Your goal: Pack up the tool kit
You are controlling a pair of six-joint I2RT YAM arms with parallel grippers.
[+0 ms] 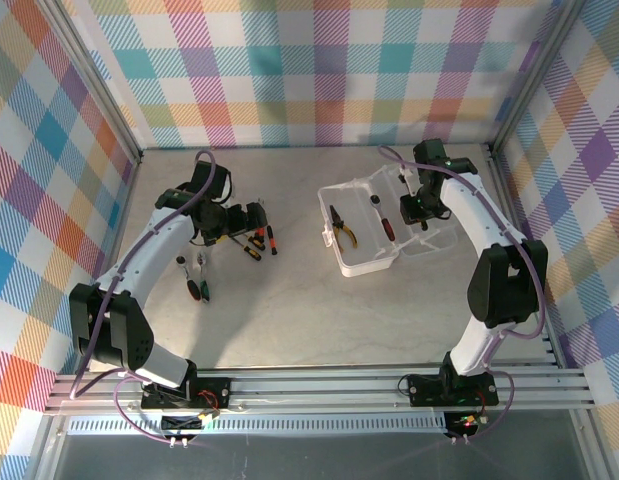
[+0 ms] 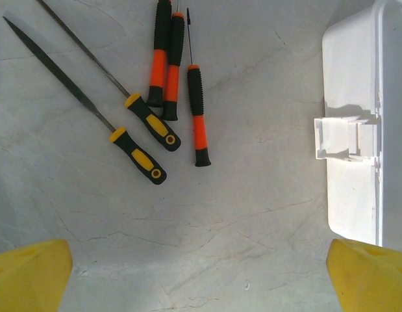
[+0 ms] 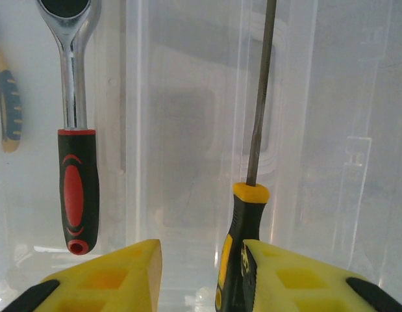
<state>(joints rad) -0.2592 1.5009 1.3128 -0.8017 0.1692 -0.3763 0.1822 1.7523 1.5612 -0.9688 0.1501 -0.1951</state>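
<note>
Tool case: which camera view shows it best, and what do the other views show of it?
Top external: the whole tool case shows there, standing open. Left wrist catches one white outer wall with its latch. Right wrist looks into the translucent interior from close by, too near for its outline.

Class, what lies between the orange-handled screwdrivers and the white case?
Only bare table, seen in the left wrist view, separates the screwdrivers from the case.

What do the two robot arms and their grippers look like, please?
Both the left arm and the right arm have white links, black joints and a lilac cable looping alongside. The left gripper and right gripper have blocky yellow fingers.
</note>
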